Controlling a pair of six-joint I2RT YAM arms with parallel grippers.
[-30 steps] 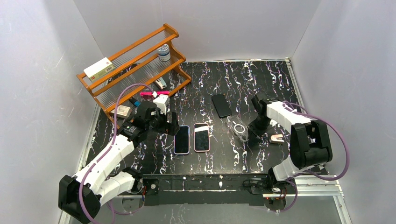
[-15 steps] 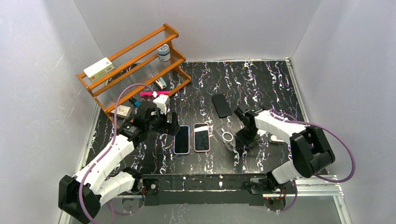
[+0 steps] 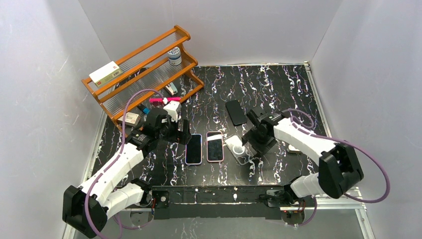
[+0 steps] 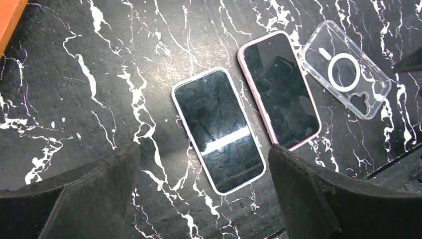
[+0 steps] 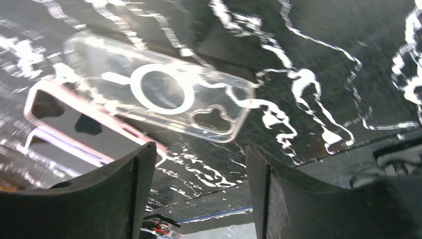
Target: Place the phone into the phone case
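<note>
Under the left tool point(image 4: 203, 149), jaws spread wide & gripping nothing, two phones lie face up side by side on the table point(image 4: 74, 74): lilac-rimmed phone point(image 4: 218, 130) right below the gap btwn the fingers, pink-rimmed phone point(image 4: 278, 89) just ahead of the finger nearer the case. Next over, clear case point(image 4: 345, 74) lies flat, just beside the pink-rimmed phone's far corner. Right tool point(image 5: 199, 149) hangs low by the case w/ jaws apart, nothing btwn them; case sits just ahead of its fingertips, not gripped. Dark phone point(image 3: 236, 112) lies apart from the rest, past the right tool on the far side, no rim showing so prob bare

Step in hand, my read: case set next to the phones, no phone picked yet. Which phone is meant I can't tell; both rimmed ones look cased already, so the dark one seems likeliest. Next move needs one tool to grip a phone by its long edges, lift, line it up w/ the case & press in, other tool pinning the case so it doesn't slide
</note>
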